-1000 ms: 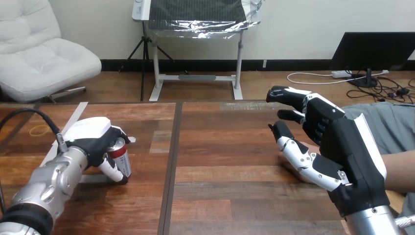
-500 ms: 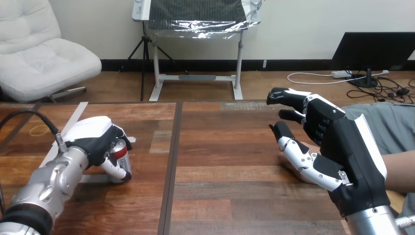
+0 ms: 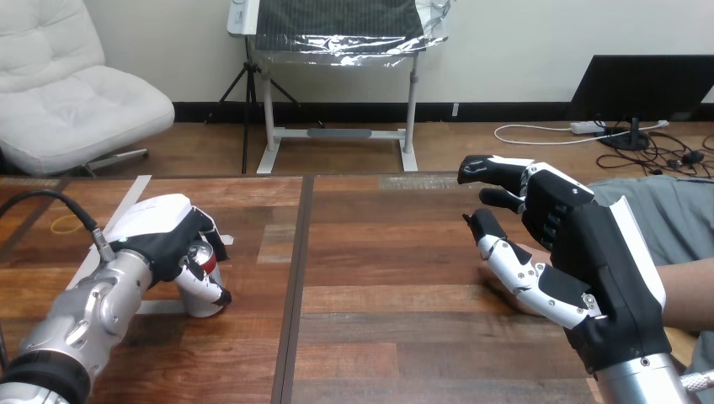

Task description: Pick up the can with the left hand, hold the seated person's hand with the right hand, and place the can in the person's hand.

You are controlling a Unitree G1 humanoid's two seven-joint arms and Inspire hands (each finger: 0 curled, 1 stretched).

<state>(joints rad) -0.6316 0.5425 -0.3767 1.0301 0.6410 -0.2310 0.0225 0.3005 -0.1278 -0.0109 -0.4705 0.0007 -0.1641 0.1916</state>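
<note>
Fingers of left hand (image 3: 164, 240) clamped on can (image 3: 202, 276) (far left); right hand (image 3: 581, 244) splayed over person's hand (image 3: 503, 284); bare table (image 3: 379, 278) between.

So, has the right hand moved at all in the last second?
No. The right hand hovers in the same spot, fingers open, just as far right of the table's dark seam as before.

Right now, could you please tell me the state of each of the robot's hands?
Left hand: shut, fingers curled round the can.
Right hand: open, fingers spread, above the person's hand, not gripping it.
</note>
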